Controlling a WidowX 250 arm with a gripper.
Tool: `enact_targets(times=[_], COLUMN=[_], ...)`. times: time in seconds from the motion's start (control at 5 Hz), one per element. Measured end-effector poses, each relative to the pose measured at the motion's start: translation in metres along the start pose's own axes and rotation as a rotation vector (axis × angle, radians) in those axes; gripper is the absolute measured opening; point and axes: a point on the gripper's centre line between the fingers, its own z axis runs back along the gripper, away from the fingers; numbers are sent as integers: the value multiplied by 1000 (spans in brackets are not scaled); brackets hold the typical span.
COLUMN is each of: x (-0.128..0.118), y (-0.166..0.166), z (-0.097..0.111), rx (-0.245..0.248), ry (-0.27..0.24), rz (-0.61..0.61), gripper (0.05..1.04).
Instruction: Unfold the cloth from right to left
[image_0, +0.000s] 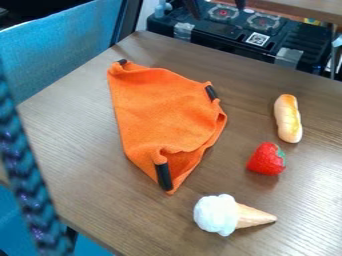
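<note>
When you look at the top edge of the view, you can see the two dark tips of your gripper hanging down over the black stove. They are cut off and small up there, but the pincer looks open, with a wide gap between the tips.

Your orange cloth lies on the brown wooden table, left of the middle. It is still partly folded and a bit bunched up. One pointy end sits at the upper left and has a little black patch on it. Another black patch is on the right side, just above where the edge curls and bumps up. The last black patch is on the bottom point, next to a soft fold that rolls over.

To the right of your cloth, you have three toys, all apart from it and from each other. The toy bread roll is the farthest back, lying long ways. Nearer to you is the red toy strawberry, with its green leafy end to the right. Nearest is the toy ice cream cone, lying on its side, white scoop to the left and tan tip to the right.

Your stove has two round burners and a black-and-white square code on top. A blue cloth panel stands at the upper left, and a blurry braided cord runs down the left side.
</note>
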Motion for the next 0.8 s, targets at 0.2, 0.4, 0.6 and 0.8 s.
enact_targets(times=[0.2, 0.4, 0.6, 0.8], x=[-2, 1, 2, 0], y=[6, 20, 24, 29], z=[-15, -41, -60, -76], rx=[12, 90, 168, 271], ry=[35, 88, 94, 74], rz=[15, 95, 105, 125], gripper=[999, 999, 999, 999])
